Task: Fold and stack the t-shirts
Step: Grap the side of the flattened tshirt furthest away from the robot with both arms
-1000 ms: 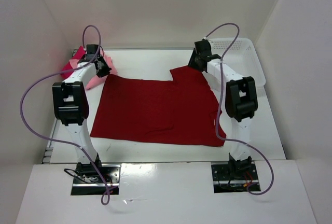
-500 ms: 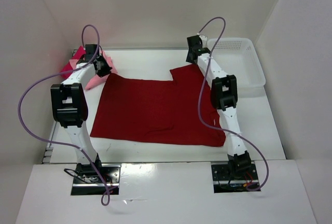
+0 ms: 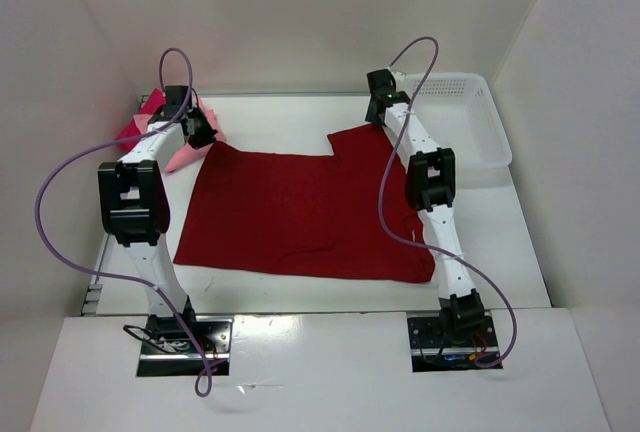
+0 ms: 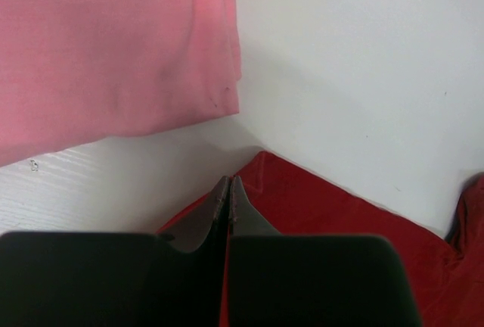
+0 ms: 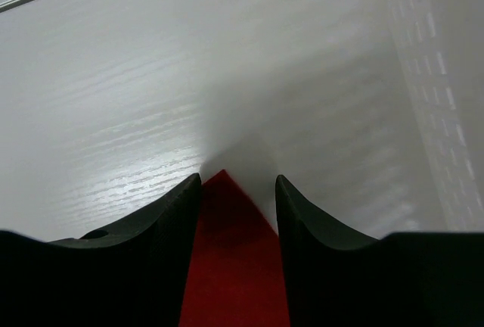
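A dark red t-shirt (image 3: 300, 212) lies spread flat on the white table. My left gripper (image 3: 200, 135) is at its far left corner, shut, with red cloth pinched between the fingers; the left wrist view shows the closed tips (image 4: 228, 183) at that corner of the shirt (image 4: 325, 213). My right gripper (image 3: 377, 112) is at the far right corner, open, with the tip of the shirt (image 5: 231, 251) lying between its fingers (image 5: 238, 187). A pale pink t-shirt (image 3: 185, 157) (image 4: 113, 47) and a crimson-pink t-shirt (image 3: 135, 132) lie bunched at the far left.
A white lattice basket (image 3: 470, 122) stands at the far right, close beside my right gripper; its blurred wall shows in the right wrist view (image 5: 446, 115). White walls enclose the table on the left, back and right.
My right arm has stretched out and moved its gripper a little left onto the shirt's far right corner. The left arm and the shirt have not moved.
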